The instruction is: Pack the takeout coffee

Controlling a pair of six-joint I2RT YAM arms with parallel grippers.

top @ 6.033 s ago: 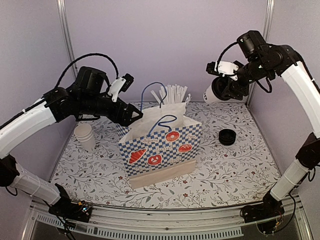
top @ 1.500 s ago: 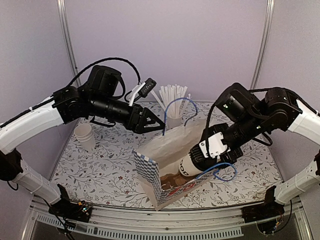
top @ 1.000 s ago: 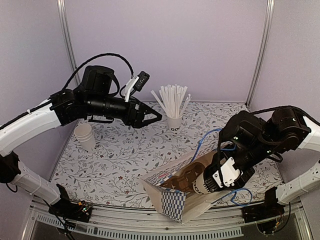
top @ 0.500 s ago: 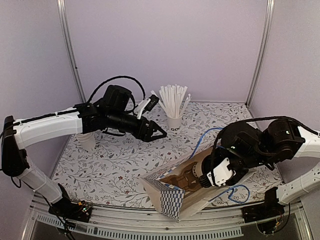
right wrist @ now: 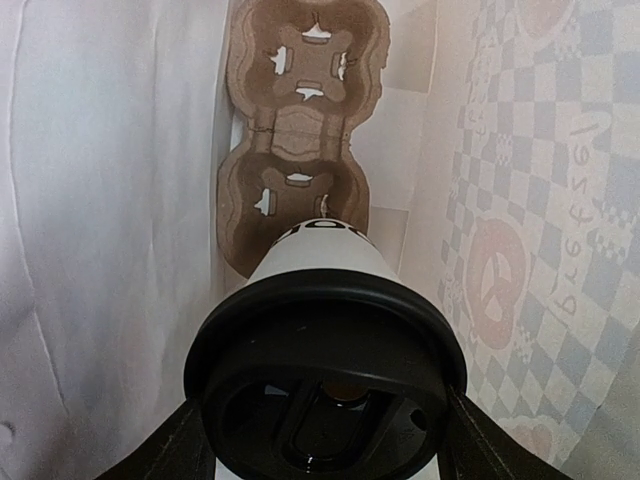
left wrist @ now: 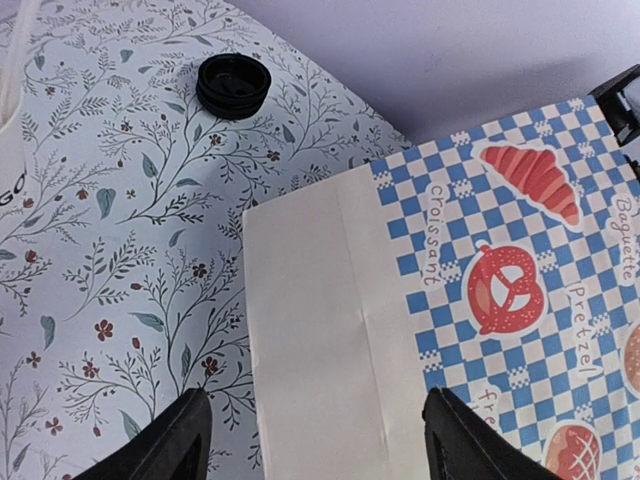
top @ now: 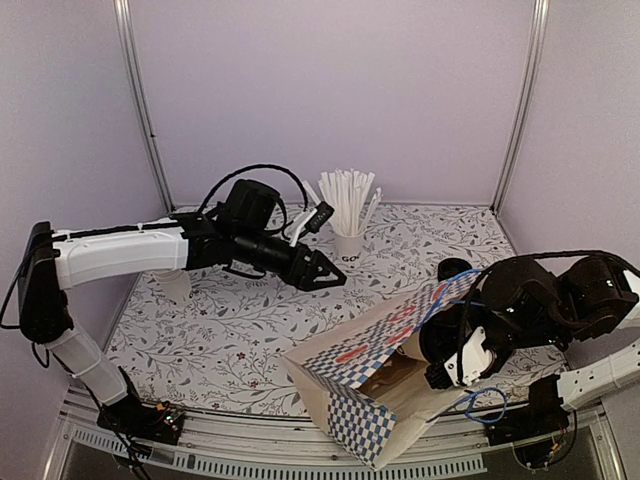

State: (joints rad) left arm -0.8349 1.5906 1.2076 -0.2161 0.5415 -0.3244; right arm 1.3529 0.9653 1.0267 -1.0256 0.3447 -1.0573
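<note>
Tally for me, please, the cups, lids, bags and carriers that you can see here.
Cups: 3: coffee, straw cup, plain cup (perhaps a stack; partly hidden)
Lids: at least 3: coffee lid, small stack of loose lids
Bag: 1
Carrier: 1
Total: at least 8

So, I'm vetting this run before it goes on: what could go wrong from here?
The bag lies on its side, so the coffee cup in the right claw goes in sideways and may leak at its lid or miss the cardboard tray. The left claw hangs open above the bag, so a push could slide it.
</note>
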